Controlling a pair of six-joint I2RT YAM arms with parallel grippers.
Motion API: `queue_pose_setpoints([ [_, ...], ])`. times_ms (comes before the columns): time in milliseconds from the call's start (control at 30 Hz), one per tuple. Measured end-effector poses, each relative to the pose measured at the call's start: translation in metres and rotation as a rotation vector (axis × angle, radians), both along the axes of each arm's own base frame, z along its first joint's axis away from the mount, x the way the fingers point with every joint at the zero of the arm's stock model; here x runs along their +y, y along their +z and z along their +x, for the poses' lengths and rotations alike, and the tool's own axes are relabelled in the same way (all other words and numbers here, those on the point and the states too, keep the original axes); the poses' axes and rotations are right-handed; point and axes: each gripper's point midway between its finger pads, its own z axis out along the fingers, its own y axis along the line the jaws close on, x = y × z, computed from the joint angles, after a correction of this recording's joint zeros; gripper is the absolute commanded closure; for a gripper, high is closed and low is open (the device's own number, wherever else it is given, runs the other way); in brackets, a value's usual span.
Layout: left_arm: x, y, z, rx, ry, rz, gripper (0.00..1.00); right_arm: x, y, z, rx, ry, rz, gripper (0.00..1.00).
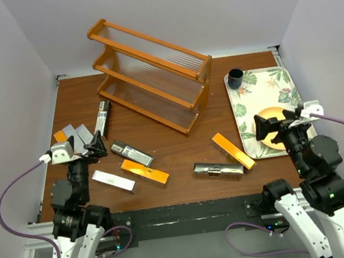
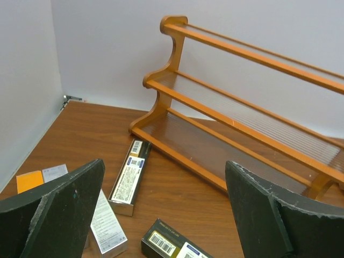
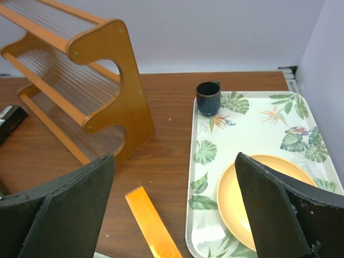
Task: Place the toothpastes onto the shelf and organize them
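Note:
The wooden shelf stands empty at the back of the table; it also shows in the left wrist view and the right wrist view. Several toothpastes lie flat on the table: a dark-and-silver one, a dark one, a silver-white one, an orange one, a silver one and another orange one. My left gripper is open and empty above the left cartons. My right gripper is open and empty above the tray's left edge.
A leaf-patterned tray lies at the right with a dark cup and a yellow plate. More silver and orange cartons cluster at the left edge. Walls close in the table on three sides.

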Motion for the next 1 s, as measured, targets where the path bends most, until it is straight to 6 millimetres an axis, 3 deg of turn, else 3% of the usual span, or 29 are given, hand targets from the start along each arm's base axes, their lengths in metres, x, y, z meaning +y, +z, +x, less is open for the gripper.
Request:
queue_pose_setpoints([
  [600, -0.009, -0.036, 0.037, 0.225, -0.003, 0.110, 0.00, 0.004, -0.034, -0.003, 0.013, 0.018, -0.006, 0.01],
  [900, -0.017, -0.066, 0.092, 0.480, 0.007, 0.185, 0.05, 0.013, -0.028, -0.010, -0.050, 0.076, 0.015, 0.01],
  [1000, 0.001, -0.088, 0.113, 0.574, 0.009, 0.156, 0.05, 0.015, -0.029, -0.011, -0.053, 0.088, 0.017, 0.01],
])
